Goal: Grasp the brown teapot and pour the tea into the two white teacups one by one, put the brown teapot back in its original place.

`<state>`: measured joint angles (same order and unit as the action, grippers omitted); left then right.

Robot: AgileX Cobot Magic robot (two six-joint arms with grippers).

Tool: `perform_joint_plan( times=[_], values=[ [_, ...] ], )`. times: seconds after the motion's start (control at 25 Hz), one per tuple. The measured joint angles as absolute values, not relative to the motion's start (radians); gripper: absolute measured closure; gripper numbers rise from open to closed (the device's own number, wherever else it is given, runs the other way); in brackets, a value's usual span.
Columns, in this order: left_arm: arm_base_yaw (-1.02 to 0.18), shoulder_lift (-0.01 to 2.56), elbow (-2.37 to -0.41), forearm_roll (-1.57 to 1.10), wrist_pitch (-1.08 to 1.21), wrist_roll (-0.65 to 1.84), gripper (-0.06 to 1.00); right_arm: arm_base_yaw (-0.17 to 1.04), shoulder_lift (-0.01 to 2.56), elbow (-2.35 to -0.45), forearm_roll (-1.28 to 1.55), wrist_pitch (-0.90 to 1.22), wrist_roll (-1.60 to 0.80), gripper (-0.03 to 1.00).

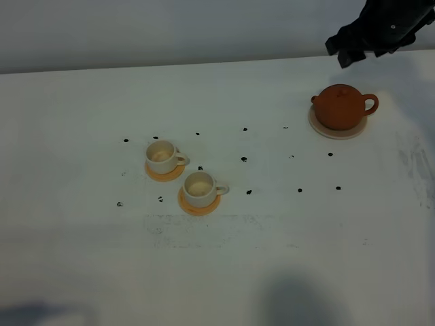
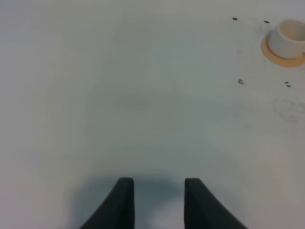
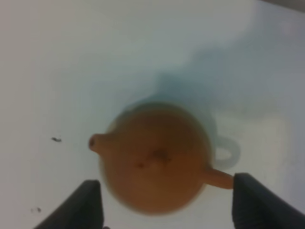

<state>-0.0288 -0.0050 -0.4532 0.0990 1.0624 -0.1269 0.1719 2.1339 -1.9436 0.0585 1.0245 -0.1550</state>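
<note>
The right tool (image 3: 166,191) is hovering above the round reddish-brown clay teapot (image 1: 342,106), its jaws spread wider than the pot's body and gripping nothing. The teapot is sitting on the flat pale beige disc (image 1: 338,135) at about 2 o'clock on the white counter (image 1: 272,258), with its loop handle pointing to 3 o'clock and its spout to 9.

The likely trouble is that one finger is hanging roughly in line with the handle, so an off-centre descent could be clipping it and shoving the pot off its disc (the knobbed lid might also be slipping during tilting).

The two small white teacups (image 1: 162,155) are standing on orange round coasters (image 1: 165,175) around 9 o'clock, well apart from the pot. Only black specks (image 1: 244,159) are lying between them. The left tool (image 2: 159,200) is hanging partly open and empty over bare counter.
</note>
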Motion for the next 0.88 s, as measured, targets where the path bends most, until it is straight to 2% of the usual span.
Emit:
perform_joint_plan(
  times=[0.24,0.48,0.88],
  values=[
    [-0.025,-0.005,-0.453,0.099,1.062,-0.124,0.69,0.172,2.198,-1.944,0.053,1.000,-0.152,0.41],
    [0.088,-0.005,-0.453,0.091,1.062,-0.124,0.69,0.165,2.211,-1.944,0.053,0.976,-0.152,0.41],
    [0.093,-0.005,-0.453,0.088,1.060,-0.124,0.69,0.164,2.211,-1.944,0.048,0.996,-0.123,0.41]
  ],
)
